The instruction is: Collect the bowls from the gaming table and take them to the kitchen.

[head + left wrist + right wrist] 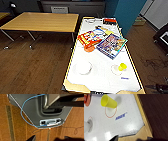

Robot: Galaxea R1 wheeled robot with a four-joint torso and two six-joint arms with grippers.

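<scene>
The gaming table [75,88], white-topped with a yellow-tan rim, runs away from me in the head view. A white bowl [83,67] stands on its near left part. An orange bowl [89,48] sits farther up, half tucked under a red game box [87,37]. In the right wrist view the right gripper [132,139] hovers open over the table's near right corner [139,135]; the white bowl [86,127] and orange bowl [88,100] show at the picture's edge. The left gripper [48,139] hangs open over wooden floor beside the robot's grey base [31,109].
A yellow cup [122,66] stands upright on the table's near right [109,102]. Several colourful game boxes [111,45] cover the middle and far end. A wooden table [42,22] stands to the left, a teal pillar [127,12] to the right, and wooden floor [32,67] all around.
</scene>
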